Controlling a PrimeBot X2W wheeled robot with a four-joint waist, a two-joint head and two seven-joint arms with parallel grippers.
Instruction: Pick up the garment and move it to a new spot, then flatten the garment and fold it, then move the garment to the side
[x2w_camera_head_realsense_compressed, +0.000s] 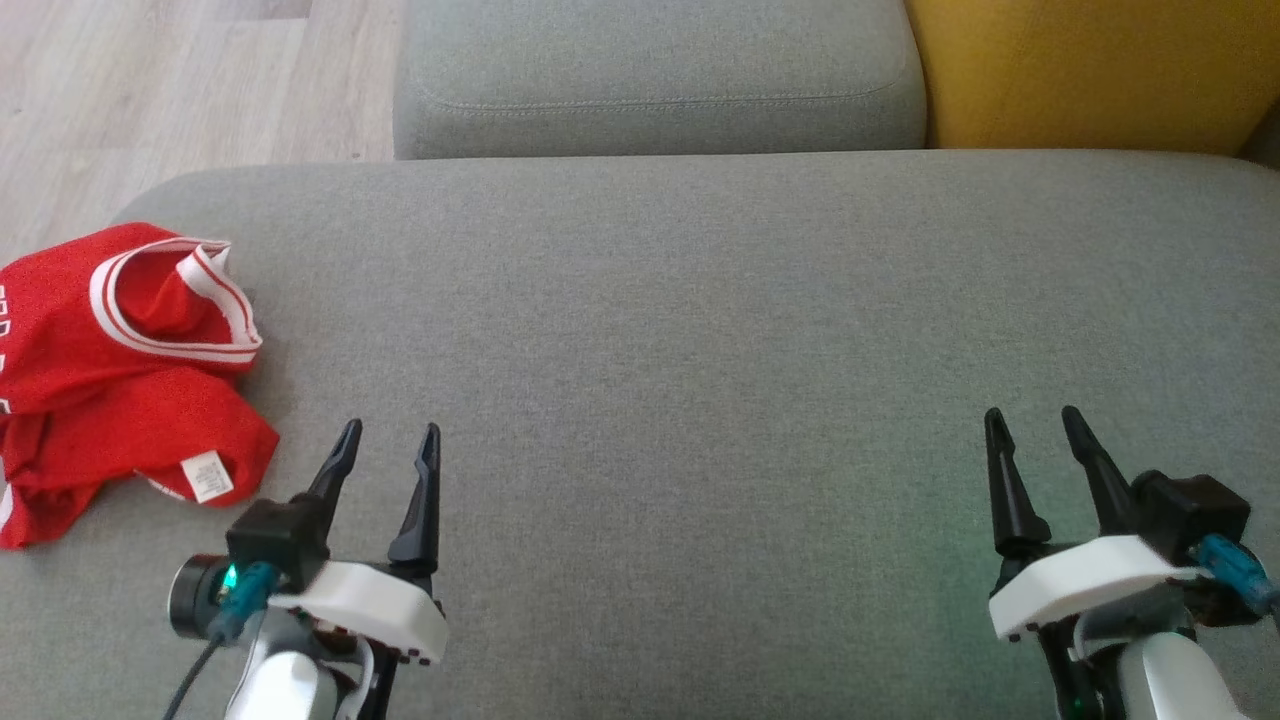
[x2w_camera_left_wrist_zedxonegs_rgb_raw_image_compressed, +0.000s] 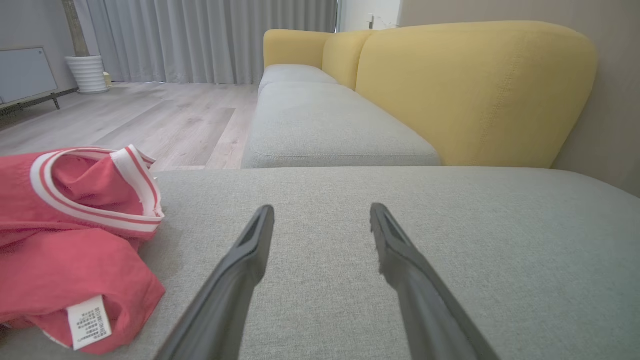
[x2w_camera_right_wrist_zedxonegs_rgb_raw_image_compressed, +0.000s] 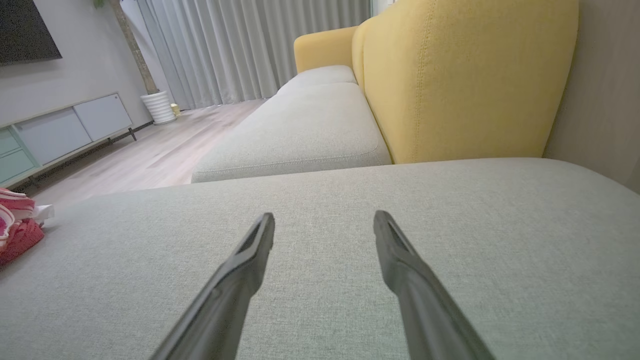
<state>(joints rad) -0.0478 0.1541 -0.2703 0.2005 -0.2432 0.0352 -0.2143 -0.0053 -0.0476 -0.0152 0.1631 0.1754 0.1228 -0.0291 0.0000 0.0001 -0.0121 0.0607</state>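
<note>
Garment (x2w_camera_head_realsense_compressed: 120, 370), red and crumpled, lies untouched at the grey cushion's (x2w_camera_head_realsense_compressed: 700, 350) left edge. Left gripper (x2w_camera_head_realsense_compressed: 392, 427), near it, and right gripper (x2w_camera_head_realsense_compressed: 1031, 411), well apart, both stand spread and empty. Pickup step pending; the next move likely calls for a leftward reach.

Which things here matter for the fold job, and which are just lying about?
Job:
- red garment
- left gripper, open
- right gripper, open
- grey seat cushion under the garment

Lying about:
- yellow backrest
- white planter
- curtains
- low cabinet
</note>
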